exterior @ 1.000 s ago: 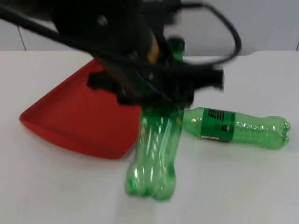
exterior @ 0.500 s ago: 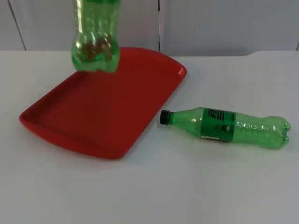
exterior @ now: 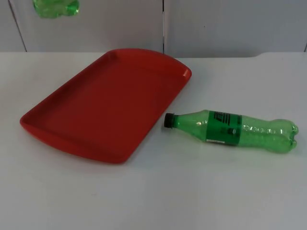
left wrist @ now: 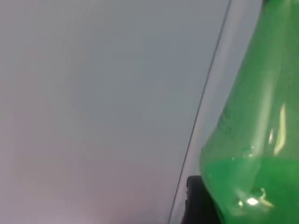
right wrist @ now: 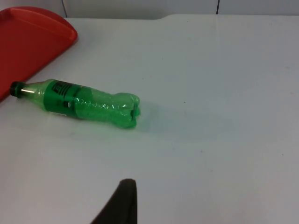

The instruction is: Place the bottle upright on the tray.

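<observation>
jaws of the left gripper [left wrist: 198, 205] are hard to read: one black fingertip presses against the shoulder of a translucent green plastic bottle [left wrist: 254, 140], so a clamp on that bottle is likely, though whether the fingers are closed cannot be told. from above, the base of the held bottle [exterior: 56, 7] hangs high over the far-left of the scene, against the grey partition wall [exterior: 216, 24] and well clear of the table. a second green plastic bottle with a black cap and dark green label [exterior: 232, 129] lies on its side on the white table top [exterior: 216, 191], just right of the red rectangular plastic tray [exterior: 53, 132], cap pointing toward the tray's near-right edge without touching it; the tray holds nothing. the right gripper [right wrist: 119, 205] waits above the table on the near-right, one dark fingertip showing, the state of its fingers impossible to tell, with the lying bottle [right wrist: 77, 105] beyond it. by judgement, the carry step is in hand: the lifted bottle appears base-down. next, it must be brought down over the tray floor, kept vertical, seated flat and only then released
</observation>
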`<state>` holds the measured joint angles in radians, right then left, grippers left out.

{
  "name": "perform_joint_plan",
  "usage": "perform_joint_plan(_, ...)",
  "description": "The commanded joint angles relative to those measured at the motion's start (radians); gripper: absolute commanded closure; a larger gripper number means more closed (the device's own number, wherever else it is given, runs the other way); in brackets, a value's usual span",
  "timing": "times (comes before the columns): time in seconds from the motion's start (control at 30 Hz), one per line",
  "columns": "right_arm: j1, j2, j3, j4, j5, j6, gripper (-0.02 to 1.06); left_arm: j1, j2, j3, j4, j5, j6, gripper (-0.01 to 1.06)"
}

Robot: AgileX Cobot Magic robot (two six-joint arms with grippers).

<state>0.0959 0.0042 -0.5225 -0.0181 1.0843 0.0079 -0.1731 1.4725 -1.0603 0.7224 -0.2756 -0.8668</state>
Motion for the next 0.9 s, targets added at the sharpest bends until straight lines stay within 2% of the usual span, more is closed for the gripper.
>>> perform_joint_plan(0.0,-0.007,-0.004,0.007,0.003,-0.007,0.0,-0.01,0.021,0.005,-0.004,0.006,-0.11,0.049,1.05)
perform_joint_plan(0.1,-0.007,-0.004,0.007,0.003,-0.007,0.0,-0.01,0.048,0.034,-0.004,0.011,-0.198,0.168,1.05)
perform_joint_plan(0.23,-0.007,-0.004,0.007,0.003,-0.007,0.0,-0.01,0.054,0.051,-0.004,-0.009,-0.212,0.225,1.05)
perform_joint_plan(0.37,-0.007,-0.004,0.007,0.003,-0.007,0.0,-0.01,0.054,0.09,-0.004,-0.157,-0.212,0.254,1.05)
perform_joint_plan(0.4,-0.007,-0.004,0.007,0.003,-0.007,0.0,-0.01,0.054,0.09,-0.004,-0.157,-0.212,0.254,1.05)
perform_joint_plan(0.43,-0.007,-0.004,0.007,0.003,-0.007,0.0,-0.01,0.054,0.105,-0.004,-0.214,-0.232,0.293,1.05)
perform_joint_plan(0.5,-0.007,-0.004,0.007,0.003,-0.007,0.0,-0.01,0.054,0.143,-0.004,-0.237,-0.304,0.396,1.05)
perform_joint_plan(0.53,-0.007,-0.004,0.007,0.003,-0.007,0.0,-0.01,0.054,0.163,-0.004,-0.239,-0.35,0.421,1.05)
perform_joint_plan(0.57,-0.007,-0.004,0.007,0.003,-0.007,0.0,-0.01,0.054,0.163,-0.004,-0.239,-0.35,0.421,1.05)
perform_joint_plan(0.6,-0.007,-0.004,0.007,0.003,-0.007,0.0,-0.01,0.054,0.192,-0.004,-0.254,-0.412,0.427,1.05)
perform_joint_plan(0.67,-0.007,-0.004,0.007,0.003,-0.007,0.0,-0.01,0.054,0.22,-0.004,-0.305,-0.443,0.449,1.05)
perform_joint_plan(0.73,-0.007,-0.004,0.007,0.003,-0.007,0.0,-0.01,0.054,0.264,-0.004,-0.384,-0.465,0.523,1.05)
perform_joint_plan(0.87,-0.007,-0.004,0.007,0.003,-0.007,0.0,-0.01,0.054,0.329,-0.004,-0.393,-0.51,0.562,1.05)
